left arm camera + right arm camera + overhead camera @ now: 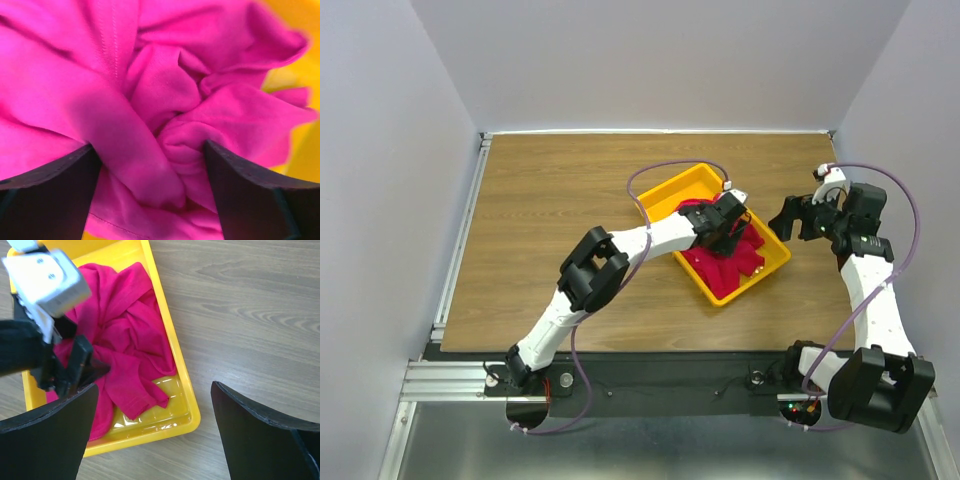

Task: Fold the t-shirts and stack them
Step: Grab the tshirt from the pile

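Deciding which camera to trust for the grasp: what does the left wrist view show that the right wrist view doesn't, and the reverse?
Left wrist only: a close-up of the t-shirt, its bunched folds between the left gripper's open jaws. Right wrist only: the yellow tray with its rim, the wooden table, and the right gripper, open and empty. Both: the crumpled t-shirt on yellow plastic, with the left gripper at it.

I see a wood-grain table (540, 220) boxed in by plain pale grey walls (660, 60) at the back and on both sides. A metal rail (460, 240) runs along its left edge, and dull sheet metal (650, 450) lies beyond the near edge. The light is soft and even.
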`<state>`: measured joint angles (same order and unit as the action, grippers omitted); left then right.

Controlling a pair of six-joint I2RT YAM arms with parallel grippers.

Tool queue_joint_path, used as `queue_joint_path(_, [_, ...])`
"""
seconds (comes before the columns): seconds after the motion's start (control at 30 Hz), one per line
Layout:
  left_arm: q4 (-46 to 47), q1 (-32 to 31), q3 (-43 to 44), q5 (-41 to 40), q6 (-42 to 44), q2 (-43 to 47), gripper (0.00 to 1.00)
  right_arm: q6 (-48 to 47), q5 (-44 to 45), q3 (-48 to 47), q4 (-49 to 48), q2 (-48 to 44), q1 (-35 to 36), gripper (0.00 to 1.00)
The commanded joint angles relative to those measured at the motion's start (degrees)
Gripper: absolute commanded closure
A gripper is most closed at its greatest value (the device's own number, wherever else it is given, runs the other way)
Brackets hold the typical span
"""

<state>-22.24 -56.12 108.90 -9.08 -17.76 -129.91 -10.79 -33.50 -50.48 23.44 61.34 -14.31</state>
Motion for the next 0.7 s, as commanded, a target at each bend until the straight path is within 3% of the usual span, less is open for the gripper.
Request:
queue_joint_path(0.0, [-5.8, -0.57, 3.86, -3.04, 0.8, -1.75, 0.22, 0.5, -1.75, 0.82, -2.96, -1.75, -0.99, 0.0])
queue_joint_path(0.07, [-4.66, -0.75, 4.12, -3.75, 1.23, -1.93, 0.47, 0.59, -1.92, 1.08, -3.14, -2.28, -1.16, 0.0])
queue_joint_path(0.1, [-3.96, -0.92, 4.21, -4.27, 1.67, -1.41, 0.77, 0.68, -2.01, 1.26, -3.14, -2.54, -1.16, 0.0])
queue_joint_path(0.17, [-2.9, -1.1, 4.91, -4.98, 3.42, -0.27, 1.0, 0.68, -2.01, 1.44, -3.31, -2.89, -1.25, 0.0])
queue_joint_path(0.27, [3.66, -2.06, 3.35, -6.99, 7.46, 6.49, 1.0, 0.68, -1.84, 1.52, -3.4, -3.77, -1.51, 0.0])
queue_joint_path(0.4, [10.18, -2.15, -0.96, -8.92, 9.67, 22.36, 1.0, 0.68, -1.13, 1.87, -3.58, -4.91, -1.78, 0.0])
queue_joint_path(0.67, [15.12, -2.15, -13.52, -12.19, 12.31, 46.39, 1.0, 0.42, 0.01, 4.07, -4.46, -6.41, -2.04, 0.0])
